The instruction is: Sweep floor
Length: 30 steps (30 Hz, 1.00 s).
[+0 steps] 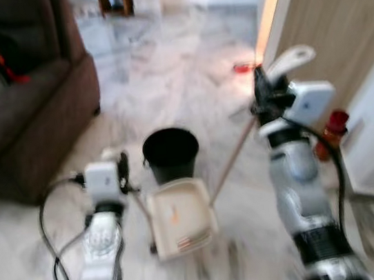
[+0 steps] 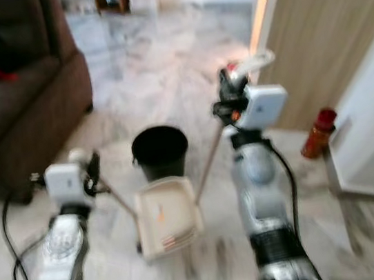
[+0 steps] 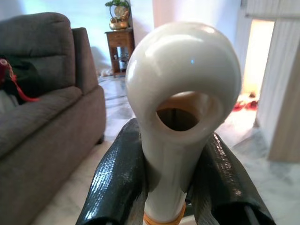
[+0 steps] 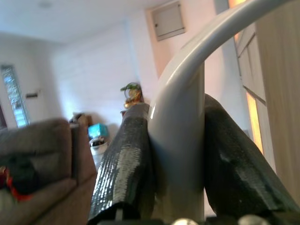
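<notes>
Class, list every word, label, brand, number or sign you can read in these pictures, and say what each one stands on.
None can be read.
dustpan: orange and reddish marks on its tray, too blurred to read.
red bottle: any label is too blurred to read.
The left gripper is shut on the broom handle and the right gripper on the dustpan handle; both handles are plain.

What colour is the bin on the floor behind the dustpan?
Black; the bin shows best in the left eye view.
</notes>
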Tool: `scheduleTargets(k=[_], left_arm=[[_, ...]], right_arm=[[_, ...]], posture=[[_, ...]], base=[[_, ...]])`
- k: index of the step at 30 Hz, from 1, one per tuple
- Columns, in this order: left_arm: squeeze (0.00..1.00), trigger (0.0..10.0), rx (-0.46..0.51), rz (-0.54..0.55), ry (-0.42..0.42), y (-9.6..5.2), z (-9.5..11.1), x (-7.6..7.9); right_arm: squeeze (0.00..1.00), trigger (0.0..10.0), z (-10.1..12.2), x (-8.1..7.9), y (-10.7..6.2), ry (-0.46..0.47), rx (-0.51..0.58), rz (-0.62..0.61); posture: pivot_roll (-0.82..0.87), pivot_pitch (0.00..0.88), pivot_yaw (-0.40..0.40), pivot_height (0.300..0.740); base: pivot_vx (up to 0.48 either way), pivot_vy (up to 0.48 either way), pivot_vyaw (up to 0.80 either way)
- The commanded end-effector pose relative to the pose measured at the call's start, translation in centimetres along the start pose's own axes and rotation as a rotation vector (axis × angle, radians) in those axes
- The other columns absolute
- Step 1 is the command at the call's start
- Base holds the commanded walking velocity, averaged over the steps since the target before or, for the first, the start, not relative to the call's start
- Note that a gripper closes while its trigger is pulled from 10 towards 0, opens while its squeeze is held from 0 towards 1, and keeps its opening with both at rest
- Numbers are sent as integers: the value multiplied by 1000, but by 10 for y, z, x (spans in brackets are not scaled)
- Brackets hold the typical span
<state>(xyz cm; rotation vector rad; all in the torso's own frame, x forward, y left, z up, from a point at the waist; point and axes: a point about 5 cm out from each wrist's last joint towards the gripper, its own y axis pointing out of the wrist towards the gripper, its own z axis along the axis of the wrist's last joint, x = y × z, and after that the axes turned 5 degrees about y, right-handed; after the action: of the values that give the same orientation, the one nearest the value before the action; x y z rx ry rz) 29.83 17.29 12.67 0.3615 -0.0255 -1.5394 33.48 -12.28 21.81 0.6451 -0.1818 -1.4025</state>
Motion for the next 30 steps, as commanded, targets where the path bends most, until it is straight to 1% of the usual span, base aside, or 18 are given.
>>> scheduleTargets(k=[1, 4, 6, 9, 16, 22, 30], left_arm=[[0, 10000, 56, -8, -2, 2, 12, 4], [0, 10000, 52, -12, 6, -1, 11, 3], [0, 10000, 43, -13, 11, -6, 9, 1], [0, 10000, 38, -9, 13, -8, 8, -1], [0, 10000, 38, -8, 16, -9, 9, -1], [0, 10000, 34, -18, 10, -12, 9, 1], [0, 10000, 29, -14, 14, -13, 9, -1]], right_arm=[[0, 10000, 22, 1, 7, 27, 107, -23], [0, 10000, 26, 1, 9, 27, 124, -28], [0, 10000, 28, 0, 10, 29, 132, -28], [0, 10000, 28, -1, 11, 32, 133, -26], [0, 10000, 30, -5, 13, 44, 142, -22], [0, 10000, 37, -6, 16, 48, 168, -26], [0, 10000, 40, -9, 18, 55, 181, -17]], posture=[[136, 41, 4, 740], [133, 41, 5, 740], [138, 43, 5, 740], [140, 44, 4, 740], [144, 42, 4, 740], [142, 42, 5, 740], [146, 45, 4, 740]], base=[[345, 0, 0], [349, 0, 0], [347, 0, 0], [349, 0, 0], [347, 0, 0], [346, 0, 0], [348, 0, 0]])
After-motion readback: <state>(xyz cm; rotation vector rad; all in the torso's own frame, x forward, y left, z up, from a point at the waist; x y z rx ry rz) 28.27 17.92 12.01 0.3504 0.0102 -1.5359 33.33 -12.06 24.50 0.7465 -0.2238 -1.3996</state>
